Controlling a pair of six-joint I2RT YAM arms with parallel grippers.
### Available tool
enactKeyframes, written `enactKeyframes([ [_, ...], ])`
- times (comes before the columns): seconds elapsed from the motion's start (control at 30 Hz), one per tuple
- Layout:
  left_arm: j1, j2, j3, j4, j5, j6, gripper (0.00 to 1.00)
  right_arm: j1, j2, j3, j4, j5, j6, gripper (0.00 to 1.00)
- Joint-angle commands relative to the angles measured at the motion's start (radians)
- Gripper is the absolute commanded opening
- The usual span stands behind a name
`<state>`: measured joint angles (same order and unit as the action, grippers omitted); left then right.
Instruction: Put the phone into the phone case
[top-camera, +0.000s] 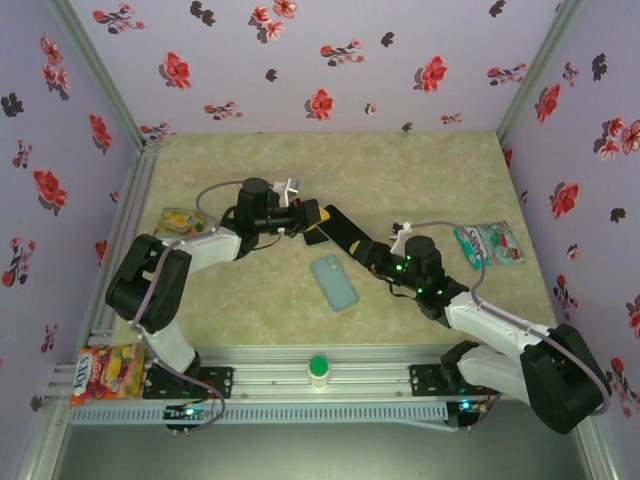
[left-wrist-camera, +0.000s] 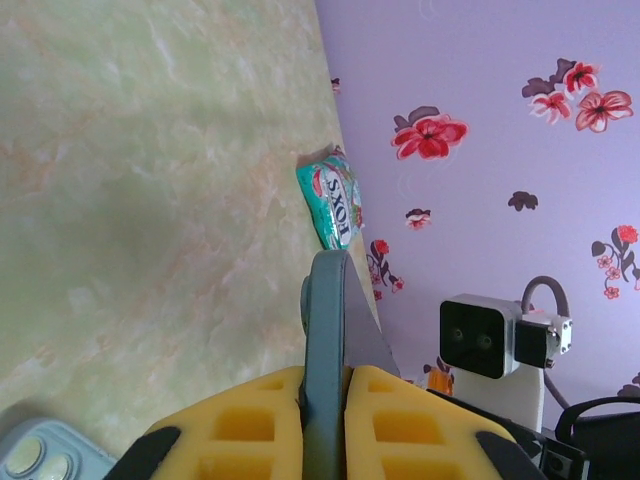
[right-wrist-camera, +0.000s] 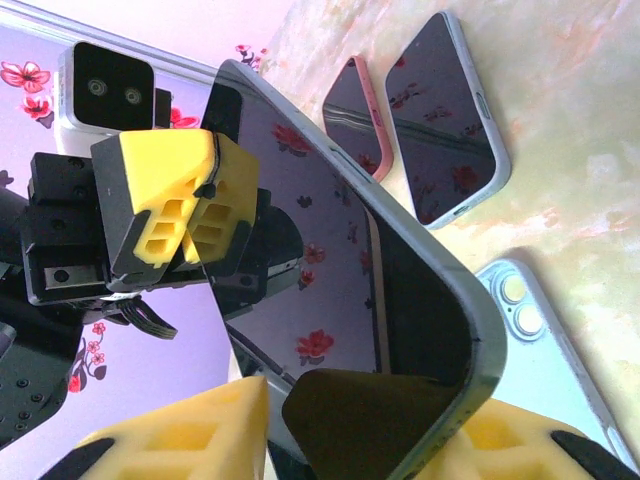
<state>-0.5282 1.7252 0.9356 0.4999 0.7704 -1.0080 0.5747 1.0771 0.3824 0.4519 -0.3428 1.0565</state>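
We count two arms (top-camera: 200, 250) (top-camera: 500, 325) with one gripper apiece, the left gripper (left-wrist-camera: 325, 385) and the right gripper (right-wrist-camera: 350, 430). Phones come to three: one dark-screened phone (right-wrist-camera: 400, 300) between the grippers and two more phones (right-wrist-camera: 445, 115) (right-wrist-camera: 355, 110) lying flat, plus one light-blue case (top-camera: 334, 282). We also count three sweet packets (top-camera: 180, 220) (top-camera: 488, 243) (top-camera: 105, 372) and one green-capped container (top-camera: 318, 368).

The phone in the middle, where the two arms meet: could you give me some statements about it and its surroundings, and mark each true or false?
1. The left arm's fingers are shut on the phone, gripping its edge. True.
2. The phone lies flat on the table. False: it is held up off the table.
3. A green sweet packet lies on the table's right side. True.
4. The walls are plain white. False: they are lilac with red flowers.
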Motion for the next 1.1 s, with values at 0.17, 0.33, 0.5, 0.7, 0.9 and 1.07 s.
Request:
enactKeyframes([
  [0.17, -0.089, 0.063, -0.015, -0.15, 0.002, 0.111, 0.0, 0.023, -0.055, 0.063, 0.403, -0.058, -0.031, 0.39],
  [0.33, -0.089, 0.054, -0.008, -0.163, -0.003, 0.116, 0.0, 0.024, -0.06, 0.071, 0.383, -0.058, -0.029, 0.15],
  [0.5, -0.088, 0.059, 0.026, -0.213, -0.03, 0.142, 0.01, 0.023, -0.085, 0.067, 0.33, -0.067, -0.025, 0.0],
  [0.7, -0.078, 0.077, 0.044, -0.194, -0.052, 0.145, 0.22, 0.028, -0.16, 0.033, 0.233, -0.063, -0.017, 0.0],
  [0.9, -0.066, 0.109, 0.047, -0.124, -0.052, 0.114, 0.29, 0.051, -0.227, 0.016, 0.158, -0.044, -0.009, 0.0],
  [1.07, -0.061, 0.118, 0.044, -0.097, -0.055, 0.102, 0.32, 0.089, -0.241, 0.008, 0.121, -0.032, -0.004, 0.0],
])
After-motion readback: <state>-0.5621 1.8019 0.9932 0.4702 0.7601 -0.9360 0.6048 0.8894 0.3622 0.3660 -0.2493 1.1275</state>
